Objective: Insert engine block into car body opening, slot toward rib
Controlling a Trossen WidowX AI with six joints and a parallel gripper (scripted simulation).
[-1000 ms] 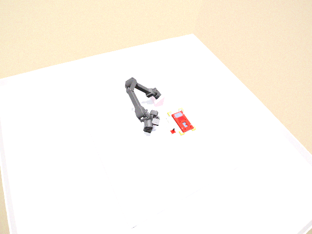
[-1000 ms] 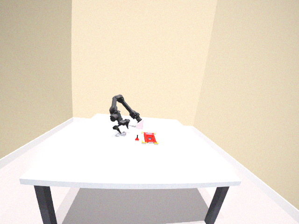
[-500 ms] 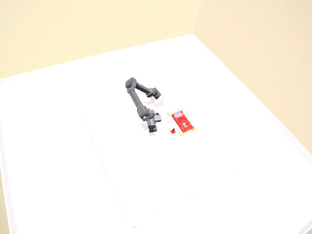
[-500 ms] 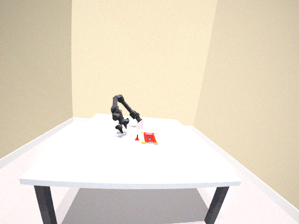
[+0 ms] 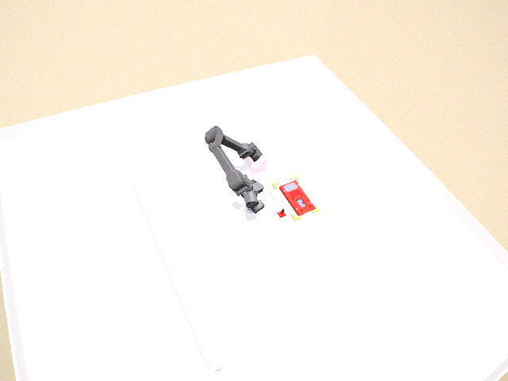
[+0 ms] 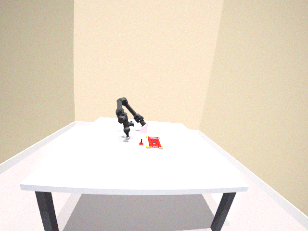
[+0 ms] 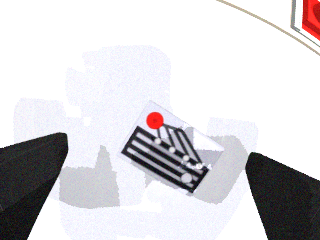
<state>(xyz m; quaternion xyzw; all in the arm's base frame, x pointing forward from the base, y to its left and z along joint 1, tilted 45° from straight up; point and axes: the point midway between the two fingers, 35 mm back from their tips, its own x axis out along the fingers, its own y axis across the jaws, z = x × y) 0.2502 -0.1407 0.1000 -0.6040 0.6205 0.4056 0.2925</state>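
Note:
The engine block (image 7: 170, 150) is a small pale grey box with black stripes, white dots and a red dot. In the wrist view it lies turned askew on the white table, below and between my spread fingers. My black gripper (image 7: 158, 145) is open and holds nothing. In the top and exterior views the block is too pale and small to make out clearly. The red car body (image 5: 294, 192) (image 6: 154, 139) lies flat to the right of the gripper, between yellow corner pieces. Its opening (image 5: 301, 202) shows grey near the front end. The rib is too small to tell.
A small red part with a black stick (image 5: 281, 213) (image 6: 141, 143) stands between the gripper and the car body. A corner of its red base also shows at the wrist view's upper right. A pale pink block (image 5: 259, 165) (image 6: 143, 129) is at the arm's far end.

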